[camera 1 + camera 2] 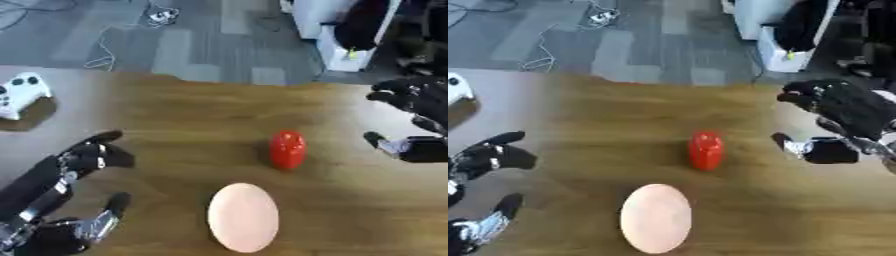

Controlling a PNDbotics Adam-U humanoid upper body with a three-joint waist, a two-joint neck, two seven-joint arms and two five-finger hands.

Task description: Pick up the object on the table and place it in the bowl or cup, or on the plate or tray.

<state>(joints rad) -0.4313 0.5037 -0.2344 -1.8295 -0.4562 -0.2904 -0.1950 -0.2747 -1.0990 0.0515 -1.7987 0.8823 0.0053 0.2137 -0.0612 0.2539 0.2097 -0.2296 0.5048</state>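
A small red rounded object point(287, 149) stands on the wooden table point(192, 115) near its middle. A pale pink round plate point(243, 217) lies just in front of it, toward the near edge, with nothing on it. My right hand point(842, 112) hovers to the right of the red object, apart from it, fingers and thumb spread open and holding nothing. My left hand point(74, 165) hovers at the lower left, open, fingers relaxed, well away from both things.
A white game controller point(19, 94) lies at the table's far left. Beyond the far edge are grey carpet, cables point(105, 55) and a white cabinet point(328, 35).
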